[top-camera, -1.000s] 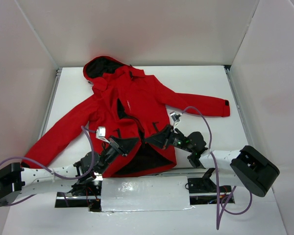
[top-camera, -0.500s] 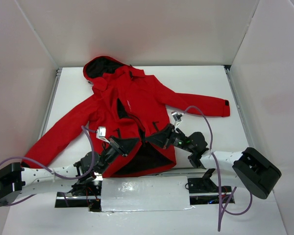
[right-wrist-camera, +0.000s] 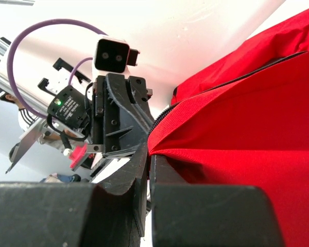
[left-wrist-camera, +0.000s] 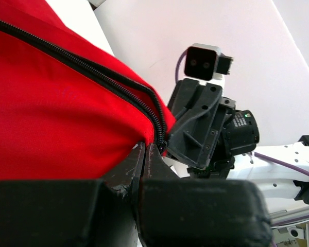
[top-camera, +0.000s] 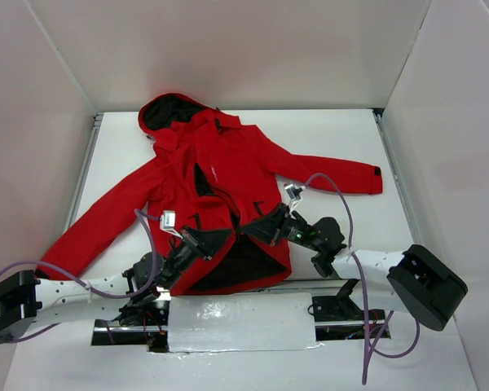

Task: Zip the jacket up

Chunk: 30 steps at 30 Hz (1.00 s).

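The red hooded jacket (top-camera: 220, 183) lies face up on the white table, hood at the back, front open near the hem with dark lining (top-camera: 244, 259) showing. My left gripper (top-camera: 214, 239) is shut on the left front edge by the black zipper (left-wrist-camera: 92, 72); its jaws pinch the red fabric (left-wrist-camera: 145, 146). My right gripper (top-camera: 265, 230) is shut on the right front edge (right-wrist-camera: 150, 152), where red fabric and zipper teeth (right-wrist-camera: 162, 114) enter the jaws. The two grippers face each other closely across the opening.
White walls enclose the table on three sides. The jacket's sleeves spread to the left (top-camera: 98, 224) and right (top-camera: 342, 175). A silver-wrapped bar (top-camera: 240, 322) lies at the near edge between the arm bases. Purple cables (top-camera: 342, 204) loop over both arms.
The right gripper has crept slightly left and back toward the left gripper, narrowing the gap at the hem. The left arm is almost still.
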Each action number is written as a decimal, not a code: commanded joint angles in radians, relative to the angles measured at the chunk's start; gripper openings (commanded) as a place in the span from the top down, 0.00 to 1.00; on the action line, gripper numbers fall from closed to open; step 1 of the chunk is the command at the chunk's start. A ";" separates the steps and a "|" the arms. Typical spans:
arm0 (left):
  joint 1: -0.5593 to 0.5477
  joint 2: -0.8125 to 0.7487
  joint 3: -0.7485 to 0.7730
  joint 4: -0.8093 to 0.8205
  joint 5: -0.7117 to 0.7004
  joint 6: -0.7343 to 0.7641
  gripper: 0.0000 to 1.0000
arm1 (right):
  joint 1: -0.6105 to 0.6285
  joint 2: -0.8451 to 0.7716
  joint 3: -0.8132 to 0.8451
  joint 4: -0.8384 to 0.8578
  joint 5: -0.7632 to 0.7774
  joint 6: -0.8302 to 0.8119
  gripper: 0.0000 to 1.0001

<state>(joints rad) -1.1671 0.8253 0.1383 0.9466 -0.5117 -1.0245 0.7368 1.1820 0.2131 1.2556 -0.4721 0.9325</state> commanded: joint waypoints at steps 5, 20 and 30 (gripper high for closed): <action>0.000 -0.017 0.001 0.112 0.015 0.029 1.00 | -0.004 0.036 0.055 0.123 -0.031 0.031 1.00; 0.000 0.005 0.021 0.051 0.016 0.101 1.00 | -0.004 -0.042 0.083 -0.059 0.064 0.057 1.00; 0.000 0.014 0.064 -0.002 0.091 0.231 1.00 | -0.002 -0.096 0.117 -0.238 0.113 0.026 1.00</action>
<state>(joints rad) -1.1652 0.8436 0.1658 0.9195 -0.5018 -0.8642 0.7349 1.1080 0.2577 1.0168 -0.4019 0.9825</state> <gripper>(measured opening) 0.084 0.025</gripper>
